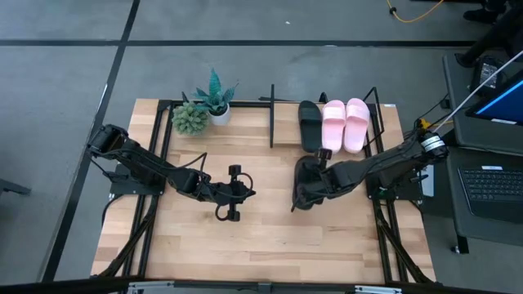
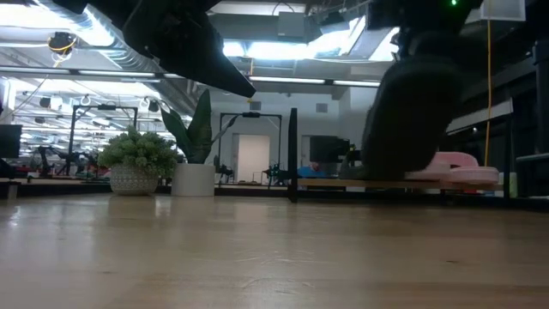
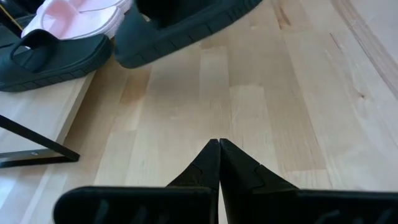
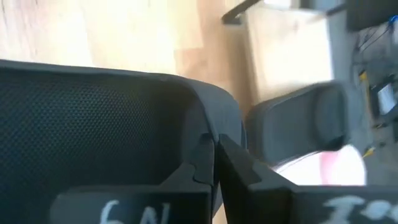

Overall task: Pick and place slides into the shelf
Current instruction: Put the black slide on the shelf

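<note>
Presently the right hand (image 1: 309,181) is clamped on a matte black slide (image 1: 306,189), fingers pinched together on its strap, holding it over the counter (image 1: 270,237) just in front of the shelf (image 1: 384,114); the low view shows this slide (image 2: 412,112) raised clear of the wood. Three slides already sit side by side on the shelf board at the counter's far right: a second black slide (image 1: 310,125) on the left, then two pale pink slides (image 1: 333,124) and (image 1: 356,124) touching one another. The left hand (image 1: 231,193) hovers over the middle of the counter, well apart from the shelf, its fingers (image 3: 208,165) pressed together and holding nothing. Two potted plants (image 1: 203,110) stand at the far edge, left of the shelf
</note>
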